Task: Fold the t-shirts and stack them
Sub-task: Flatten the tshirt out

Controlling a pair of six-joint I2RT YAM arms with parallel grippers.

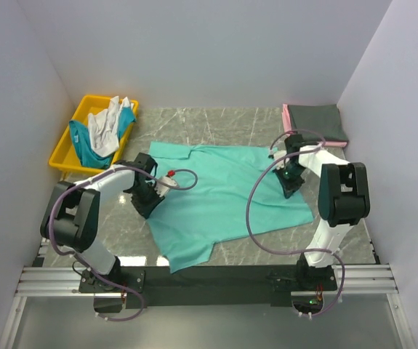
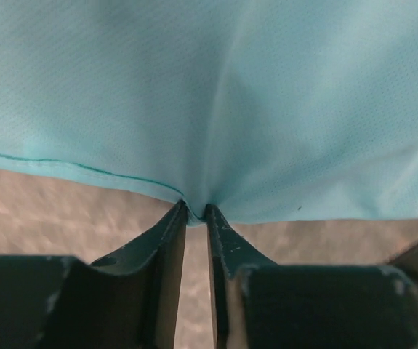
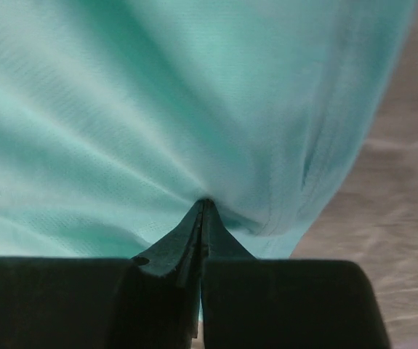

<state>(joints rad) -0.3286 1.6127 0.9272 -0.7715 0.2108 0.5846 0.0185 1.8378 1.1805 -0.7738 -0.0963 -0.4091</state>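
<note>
The left claw (image 2: pixel 196 211) and right claw (image 3: pixel 203 203) each pinch an edge of the sea-green shirt (image 1: pixel 223 193) spread just right of the yellow bin (image 1: pixel 62 158), but the left bite looks tiny, so cloth could slip out.

Pale lilac-white walls (image 1: pixel 216 51) enclose three sides; grey marbled table (image 1: pixel 223 120); aluminium rail (image 1: pixel 49 281) along near edge.

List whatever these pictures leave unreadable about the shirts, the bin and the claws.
- Top view: the tips of left claw and right claw are hidden under their own wrists.
- Wrist views: sea-green shirt runs off the top edge; which part is pinched is unclear.
- Yellow bin, top view: white shirt covers teal shirt; count unclear.
- Far-right pile, top view: dark grey shirt hides the pink shirt except one edge.
</note>
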